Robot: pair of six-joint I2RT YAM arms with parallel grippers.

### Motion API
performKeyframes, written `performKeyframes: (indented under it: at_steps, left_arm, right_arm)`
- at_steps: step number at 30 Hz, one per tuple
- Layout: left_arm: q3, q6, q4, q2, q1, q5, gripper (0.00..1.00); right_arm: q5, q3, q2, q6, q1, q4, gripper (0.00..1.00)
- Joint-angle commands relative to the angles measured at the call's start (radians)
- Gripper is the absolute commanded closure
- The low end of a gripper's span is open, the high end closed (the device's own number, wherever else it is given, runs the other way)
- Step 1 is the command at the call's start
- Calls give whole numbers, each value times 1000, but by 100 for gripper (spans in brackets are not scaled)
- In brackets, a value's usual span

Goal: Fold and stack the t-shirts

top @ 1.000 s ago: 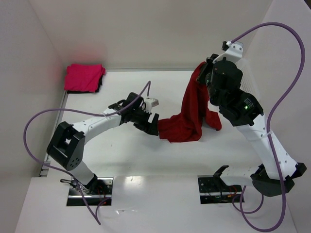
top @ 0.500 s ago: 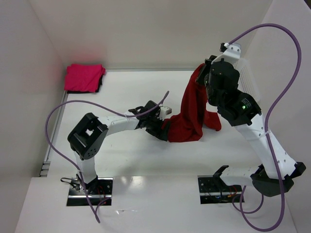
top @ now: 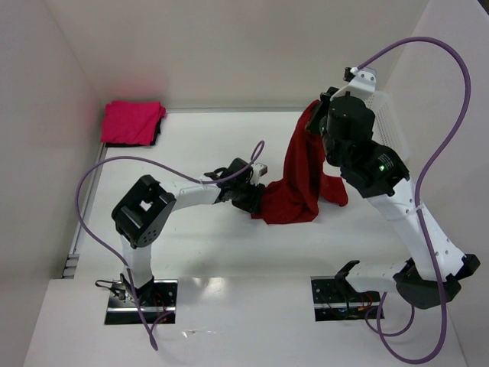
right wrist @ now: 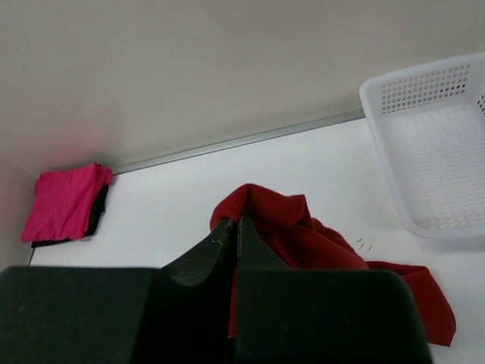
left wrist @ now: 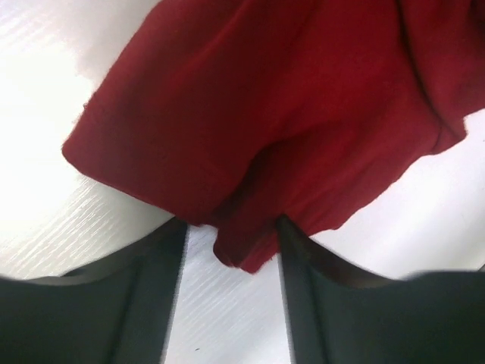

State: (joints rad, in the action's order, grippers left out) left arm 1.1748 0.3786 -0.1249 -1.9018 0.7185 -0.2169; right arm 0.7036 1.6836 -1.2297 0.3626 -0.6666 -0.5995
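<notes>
Crimson, soft, limp: shirt (top: 298, 176) hung from right claw (right wrist: 232, 227), clamped on its top edge, lower end slumped on table (top: 191, 145). Left claw (left wrist: 227, 226) apart, straddling bottom corner; likely best pinched there, at hem. Pink shirt (top: 132, 121) folded far-left.

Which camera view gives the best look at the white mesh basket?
The right wrist view: the white mesh basket shows its rim, perforated wall and floor there. The top external view shows only a sliver behind the right arm. The left wrist view lacks it.
</notes>
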Motion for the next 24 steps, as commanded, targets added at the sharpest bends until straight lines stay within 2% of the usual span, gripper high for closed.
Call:
performKeyframes:
  at_steps: [1, 4, 8, 12, 18, 20, 21, 24]
  left_arm:
    - [22, 13, 39, -22, -1, -30, 52]
    - [34, 22, -8, 1, -1, 16, 66]
    - [25, 22, -31, 143, -1, 74, 100]
    - [83, -6, -142, 299, -1, 223, 100]
    - [233, -59, -268, 611, -91, 404, 100]
    - [285, -87, -311, 670, -91, 555, 100]
    - [363, -110, -340, 731, -102, 671, 100]
    - [407, -155, -358, 774, -111, 894, 100]
  right_arm:
    - [8, 41, -5, 16, 5, 14, 99]
    - [8, 41, -5, 16, 5, 14, 99]
    - [31, 41, -5, 7, 5, 23, 99]
    - [51, 41, -14, -4, 5, 33, 99]
    - [73, 73, -36, -43, 27, 107, 99]
    - [83, 85, -36, -53, 27, 128, 99]
    - [83, 97, -36, -63, 27, 154, 99]
    - [83, 125, -59, -86, 27, 173, 99]
